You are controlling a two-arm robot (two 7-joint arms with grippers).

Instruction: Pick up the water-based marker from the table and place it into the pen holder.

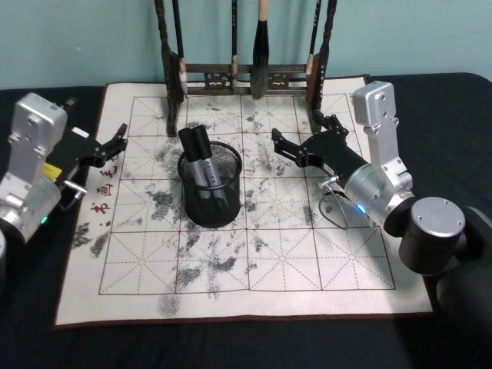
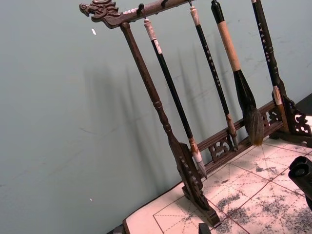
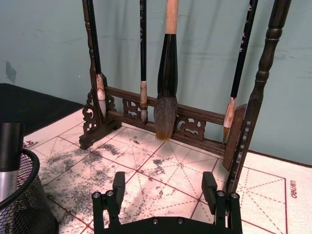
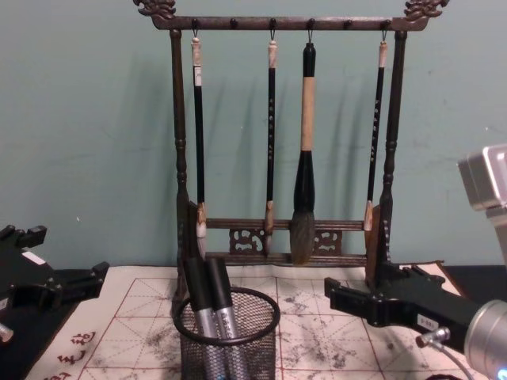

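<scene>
On the ink-stained mat point(image 1: 307, 265), the far brush rack point(image 4: 285, 127) hangs four brushes clear of it, the pen holder point(image 1: 211, 192) already props two markers point(image 1: 198, 157), and the right gripper point(image 1: 286, 144) and left gripper point(image 1: 115, 142) flank it, both spread empty.

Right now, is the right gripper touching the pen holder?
Apart. The head view shows bare mat between the open right gripper and the pen holder.
</scene>
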